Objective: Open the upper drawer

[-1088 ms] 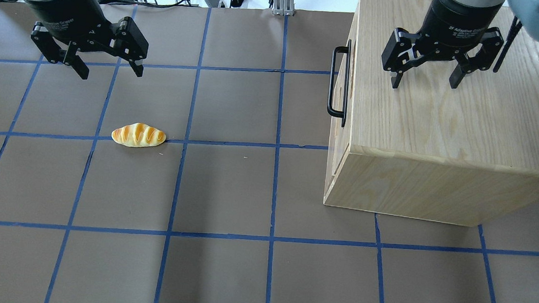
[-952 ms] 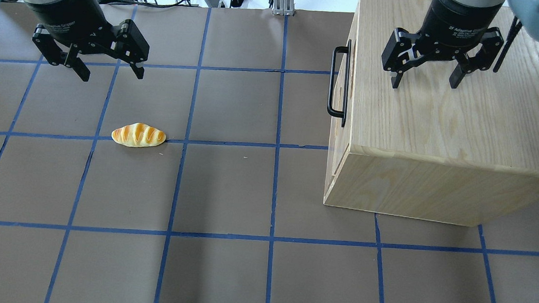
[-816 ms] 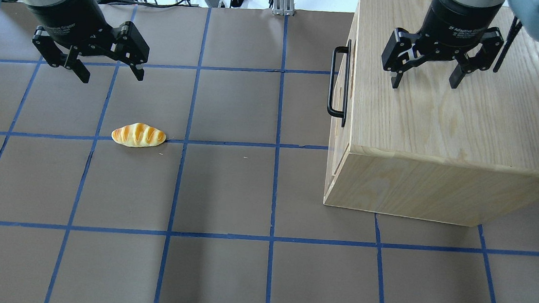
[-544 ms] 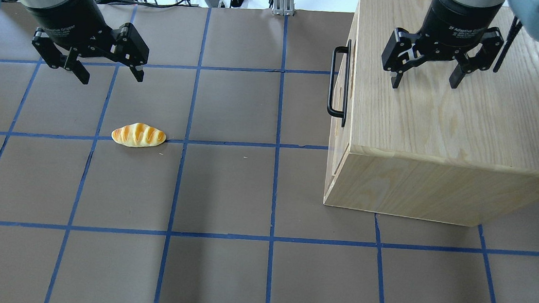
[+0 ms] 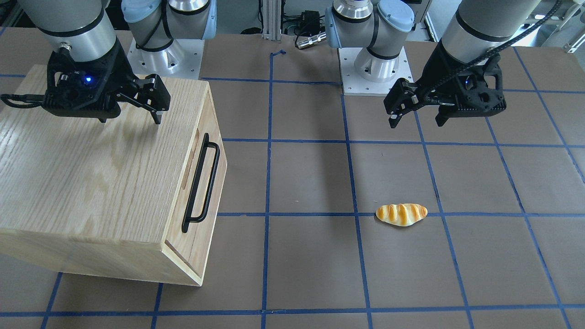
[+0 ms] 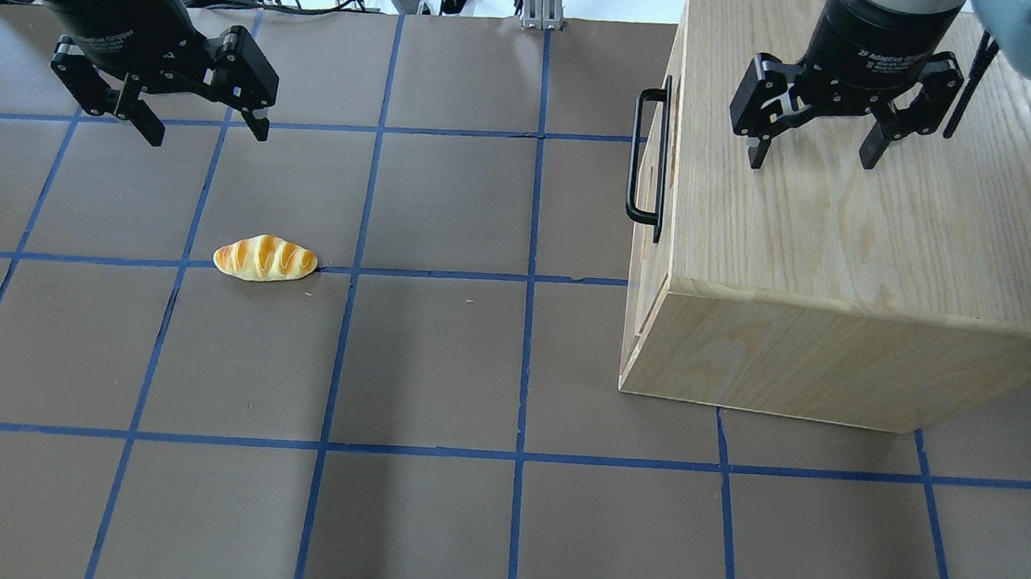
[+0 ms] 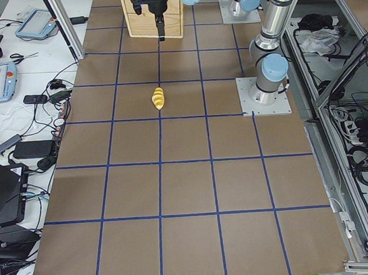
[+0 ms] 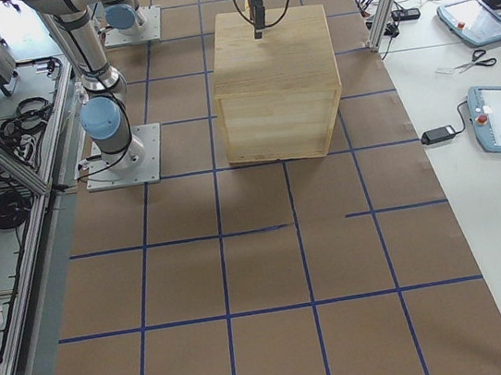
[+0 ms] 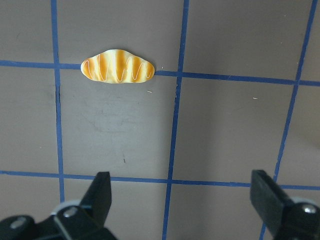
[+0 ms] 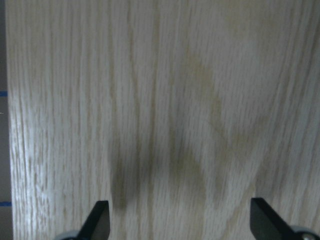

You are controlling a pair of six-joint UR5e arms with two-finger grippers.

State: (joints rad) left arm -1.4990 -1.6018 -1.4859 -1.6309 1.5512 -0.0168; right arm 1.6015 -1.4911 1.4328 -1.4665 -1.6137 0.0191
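Front-facing view, near to far. Spotting a bread roll [image 5: 401, 214] on the tabletop [image 5: 311, 183], robot-left of the cabinet and well apart from it; ignore, not part of the job. Reading the upper drawer [image 5: 201, 183] as fully shut: front flush with the oak cabinet casing [image 5: 91, 173], facing the robot's left, black bar handle [image 5: 210, 180] untouched. Further back, seeing right tool [image 6: 812, 159] spread, hovering over the casing top, gripping nothing, nowhere near the handle. Same depth, seeing left tool [image 6: 209, 134] spread and empty over bare tabletop, well apart from the drawer front. So: approach step, nothing done yet. Probably best to use the left tool, given the clear line to the front. Drop to handle height, turn the wrist so the tool straddles the bar above and below, aim mid-bar to avoid racking, pinch fully before pulling. Then pull straight out along the slide axis, toward robot-left, slowly. Watch for the whole cabinet sliding instead of the drawer; consider pressing the right tool down on the casing top as a brace. Keep the pull path off the roll.
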